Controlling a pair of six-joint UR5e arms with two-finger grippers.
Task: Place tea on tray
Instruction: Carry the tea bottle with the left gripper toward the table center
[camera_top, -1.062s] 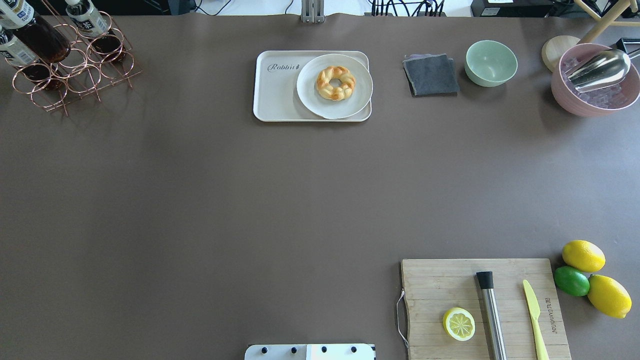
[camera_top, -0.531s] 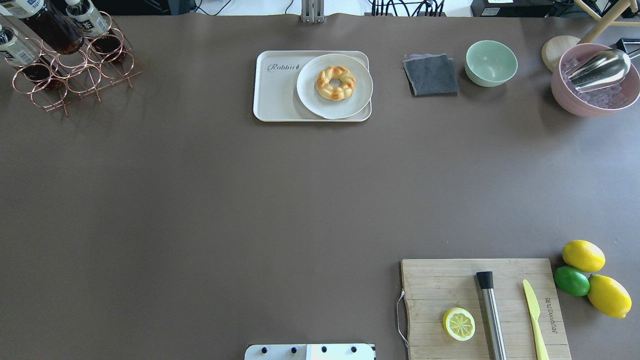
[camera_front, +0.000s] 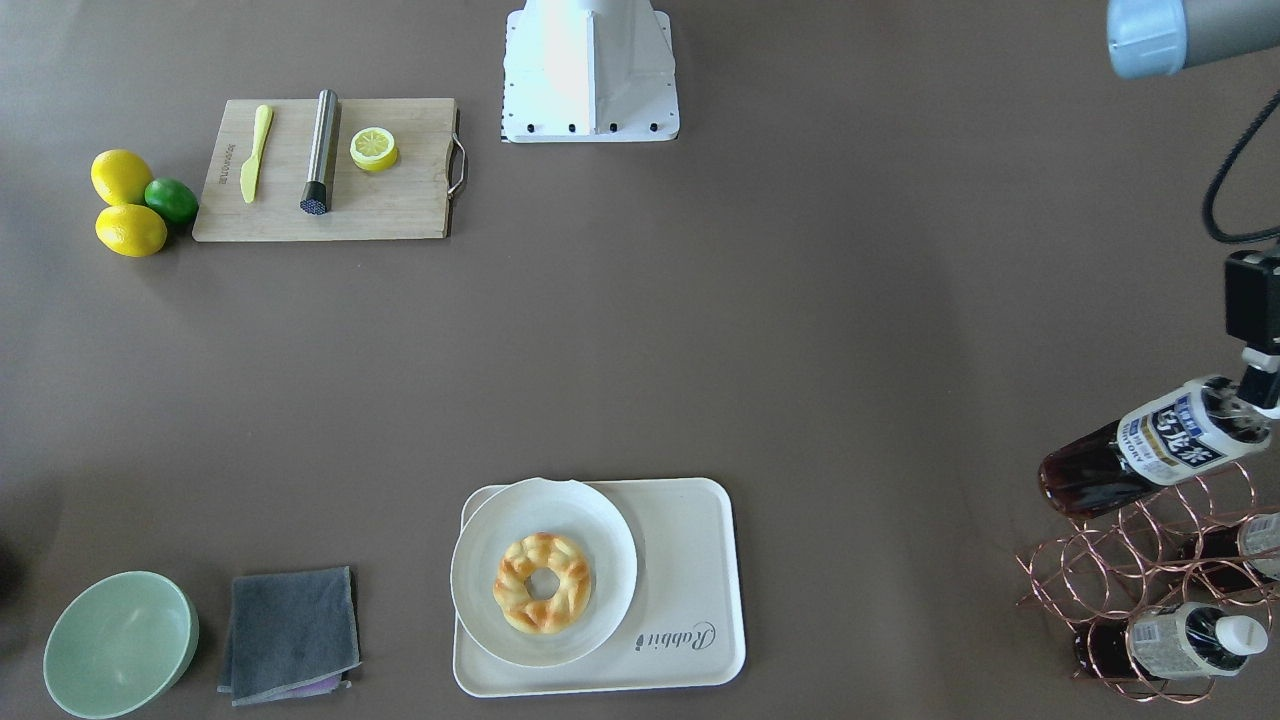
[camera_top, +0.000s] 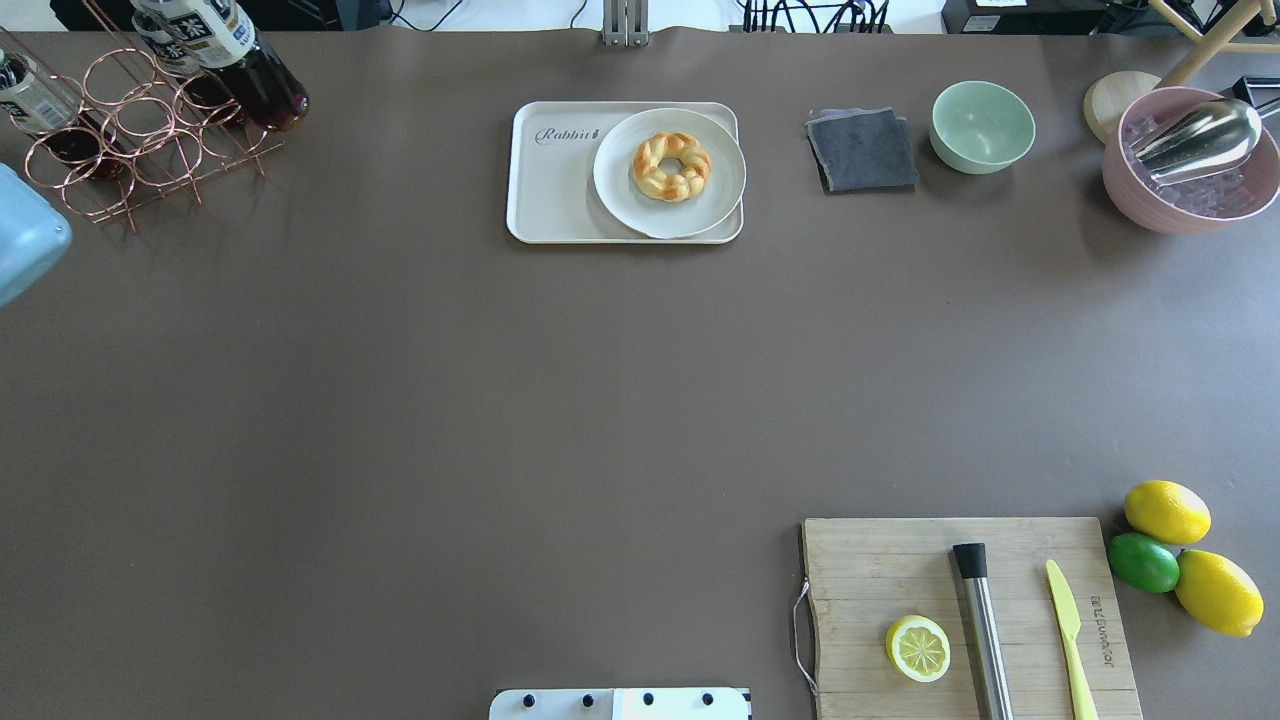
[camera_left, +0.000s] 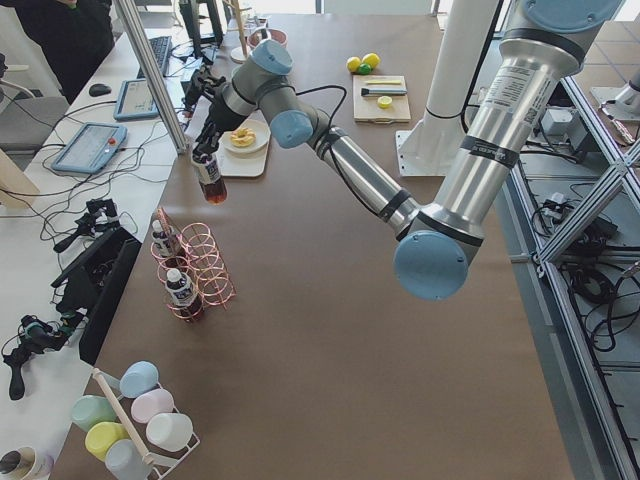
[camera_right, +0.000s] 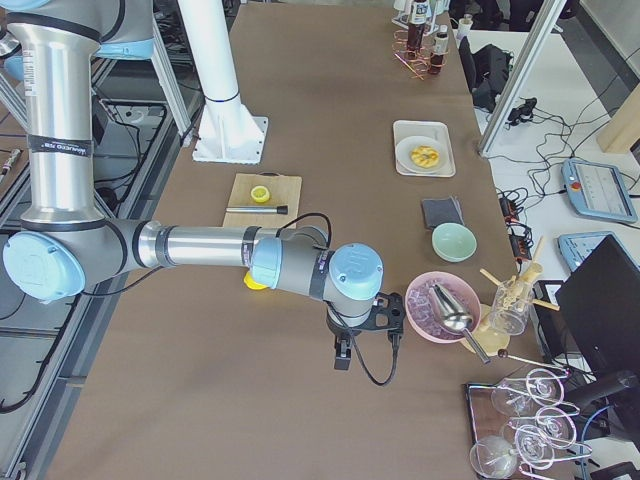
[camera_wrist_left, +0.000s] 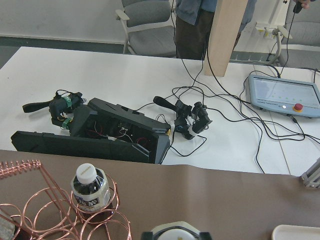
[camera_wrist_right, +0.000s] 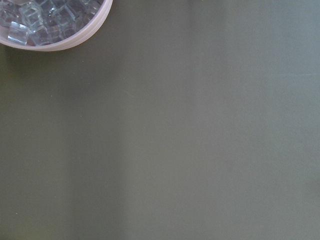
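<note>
The tea (camera_front: 1150, 445) is a bottle of dark liquid with a white-and-blue label. It hangs tilted in the air just above the copper wire rack (camera_front: 1150, 560). My left gripper (camera_front: 1247, 395) is shut on its capped end. The bottle also shows in the overhead view (camera_top: 245, 60) and in the exterior left view (camera_left: 209, 178). Its white cap (camera_wrist_left: 175, 231) sits at the bottom edge of the left wrist view. The cream tray (camera_top: 555, 190) lies at the table's far middle, apart from the bottle. My right gripper (camera_right: 345, 355) hovers near the pink ice bowl; I cannot tell whether it is open or shut.
Other bottles (camera_top: 30, 95) stand in the rack (camera_top: 130, 140). A white plate (camera_top: 625, 205) with a doughnut fills the tray's right half. A grey cloth (camera_top: 862, 150), a green bowl (camera_top: 982, 125), the ice bowl (camera_top: 1190, 205) and a cutting board (camera_top: 880, 570) lie on the right.
The held bottle has moved right across the rack, towards the tray side. My left arm's blue elbow has come in at the overhead view's left edge.
</note>
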